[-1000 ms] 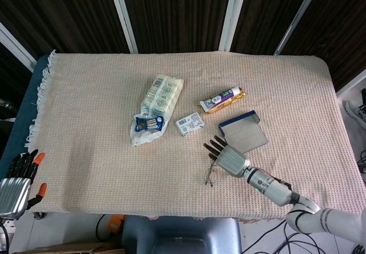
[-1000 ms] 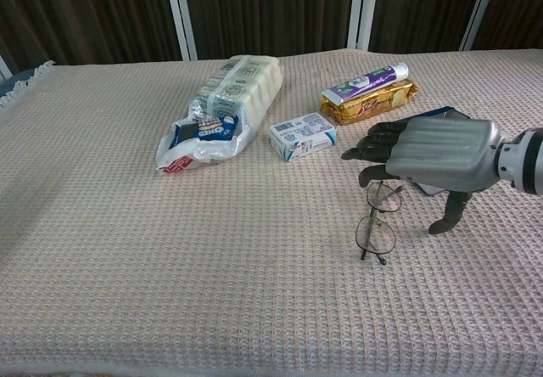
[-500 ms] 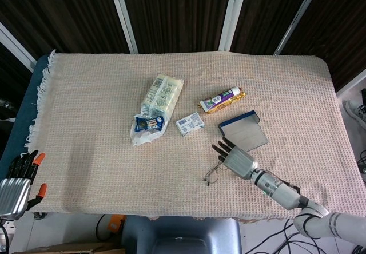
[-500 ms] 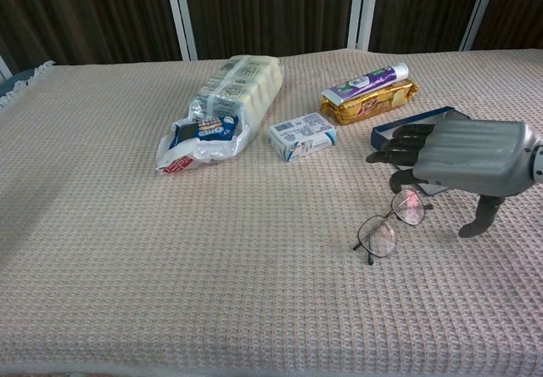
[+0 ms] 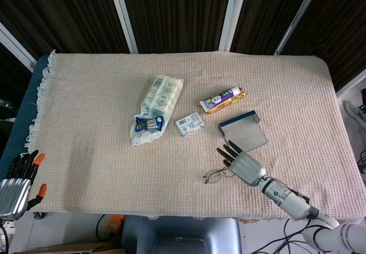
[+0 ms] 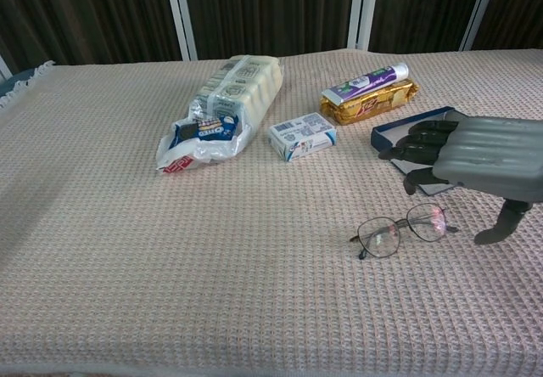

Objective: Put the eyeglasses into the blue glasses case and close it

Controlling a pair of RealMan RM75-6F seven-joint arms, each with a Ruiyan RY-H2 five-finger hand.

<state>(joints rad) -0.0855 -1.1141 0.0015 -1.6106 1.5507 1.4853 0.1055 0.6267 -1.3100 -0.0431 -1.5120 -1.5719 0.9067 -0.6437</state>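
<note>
The thin-rimmed eyeglasses [image 5: 216, 175] [image 6: 399, 228] lie flat on the woven cloth, lenses side by side. My right hand [image 5: 243, 162] [image 6: 479, 160] hovers just to their right with fingers spread and thumb pointing down, holding nothing. The glasses' right temple lies close under the hand; I cannot tell whether they touch. The blue glasses case [image 5: 243, 129] [image 6: 399, 133] lies open behind the hand, its grey inside facing up; in the chest view the hand hides most of it. My left hand [image 5: 14, 182] hangs off the table's front left corner, empty, fingers extended.
A torn white snack bag [image 5: 155, 108] [image 6: 222, 109] lies mid-table. Right of it sits a small white and blue box [image 5: 189, 123] [image 6: 303, 135]. Behind the case lie a toothpaste tube [image 5: 222, 99] [image 6: 371, 80] and a gold packet [image 6: 369, 104]. The table's front edge is near the right forearm.
The right hand has drawn back to the right and toward me. The eyeglasses have been turned from pointing away to lying sideways and have shifted slightly right. The left hand has not moved.
</note>
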